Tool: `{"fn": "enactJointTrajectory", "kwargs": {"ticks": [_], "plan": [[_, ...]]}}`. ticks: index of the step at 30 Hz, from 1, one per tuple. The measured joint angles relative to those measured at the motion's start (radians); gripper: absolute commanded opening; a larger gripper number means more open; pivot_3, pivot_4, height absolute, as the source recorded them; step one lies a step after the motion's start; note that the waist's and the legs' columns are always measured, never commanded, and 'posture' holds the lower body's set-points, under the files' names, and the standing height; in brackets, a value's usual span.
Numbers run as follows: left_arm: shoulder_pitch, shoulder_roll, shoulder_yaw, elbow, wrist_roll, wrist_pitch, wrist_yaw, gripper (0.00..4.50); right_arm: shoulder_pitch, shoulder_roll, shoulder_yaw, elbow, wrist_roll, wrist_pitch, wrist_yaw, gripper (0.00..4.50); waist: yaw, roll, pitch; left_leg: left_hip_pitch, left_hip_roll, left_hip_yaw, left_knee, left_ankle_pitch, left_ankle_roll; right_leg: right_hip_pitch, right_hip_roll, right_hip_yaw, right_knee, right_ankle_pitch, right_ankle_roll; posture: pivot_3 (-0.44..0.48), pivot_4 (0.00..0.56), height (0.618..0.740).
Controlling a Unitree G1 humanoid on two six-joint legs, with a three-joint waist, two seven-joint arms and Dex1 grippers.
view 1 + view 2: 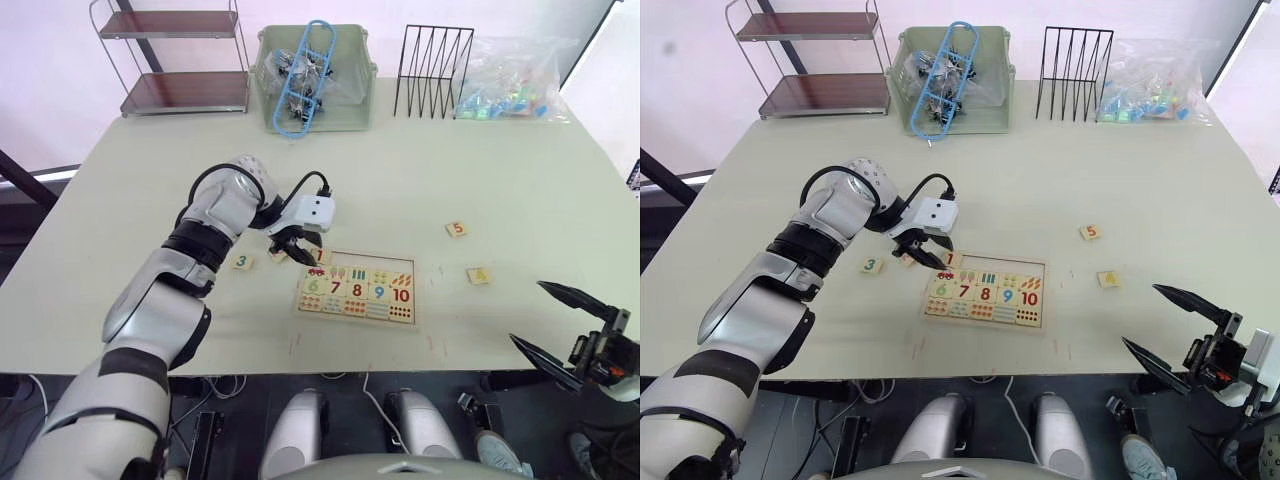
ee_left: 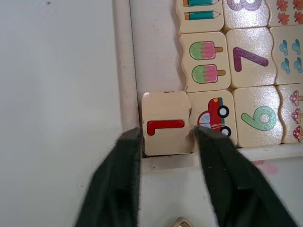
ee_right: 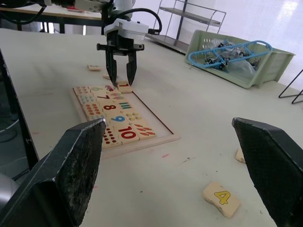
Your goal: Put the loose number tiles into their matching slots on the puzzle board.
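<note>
Left wrist view: fingers (image 2: 127,179) straddle tile 1 (image 2: 165,124), covering its edges.

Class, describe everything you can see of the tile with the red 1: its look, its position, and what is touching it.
The tile with the red 1 is a small, square, pale-wood piece with rounded edges and a single red digit printed on its face. It sits at the corner of the puzzle board, beside the red car picture tile and against the raised rim. The left gripper straddles it, one black finger on each side, not pressing its edges. Whether it lies fully flat in its slot cannot be told.
</note>
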Motion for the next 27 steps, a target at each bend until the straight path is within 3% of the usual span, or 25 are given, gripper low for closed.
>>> {"fn": "enactJointTrajectory", "kwargs": {"ticks": [1, 3, 12, 20, 25, 27], "plan": [[0.0, 0.0, 0.0, 0.0, 0.0, 0.002, 0.0, 3.89, -0.001, -0.002, 0.0, 0.0, 0.0, 0.0, 0.0, 4.5, 0.0, 0.0, 0.0, 0.0, 0.0, 0.0, 0.0, 0.0, 0.0, 0.0, 0.0, 0.0, 0.0, 0.0, 0.0, 0.0, 0.15, 0.74], [0.0, 0.0, 0.0, 0.0, 0.0, 0.006, 0.0, 4.45, -0.001, -0.003, 0.0, 0.0, 0.0, 0.002, -0.001, 4.5, 0.0, 0.0, 0.0, 0.0, 0.0, 0.0, 0.0, 0.0, 0.0, 0.0, 0.0, 0.0, 0.0, 0.0, 0.0, 0.0, 0.15, 0.74], [-0.02, 0.001, 0.01, 0.017, -0.018, 0.036, -0.004, 4.48, 0.0, -0.005, 0.004, -0.014, -0.003, 0.018, -0.015, 4.5, 0.0, 0.0, 0.0, 0.0, 0.0, 0.0, 0.0, 0.0, 0.0, 0.0, 0.0, 0.0, 0.0, 0.0, 0.0, 0.0, 0.15, 0.74], [-0.071, -0.008, 0.104, 0.092, -0.094, 0.094, -0.004, 4.48, 0.001, -0.005, 0.007, -0.032, -0.005, 0.02, -0.024, 4.5, -0.001, 0.0, 0.0, 0.0, 0.0, 0.0, 0.0, 0.0, 0.0, 0.0, 0.0, -0.001, 0.0, 0.0, 0.0, 0.0, 0.15, 0.74], [-0.076, -0.008, 0.144, 0.161, -0.111, 0.078, 0.026, 2.91, -0.001, -0.005, 0.015, -0.032, -0.008, 0.02, -0.028, 4.5, -0.001, 0.0, 0.0, 0.0, 0.0, 0.0, 0.0, 0.0, 0.0, 0.0, 0.0, -0.001, 0.001, 0.0, 0.0, 0.0, 0.15, 0.74], [-0.076, -0.007, 0.159, 0.186, -0.11, 0.06, 0.037, 1.75, -0.001, -0.005, 0.017, -0.032, -0.009, 0.02, -0.028, 4.5, -0.001, 0.0, 0.0, 0.0, 0.0, 0.0, 0.0, 0.0, 0.0, 0.0, 0.0, -0.001, 0.001, 0.0, 0.0, 0.0, 0.15, 0.74]]}}
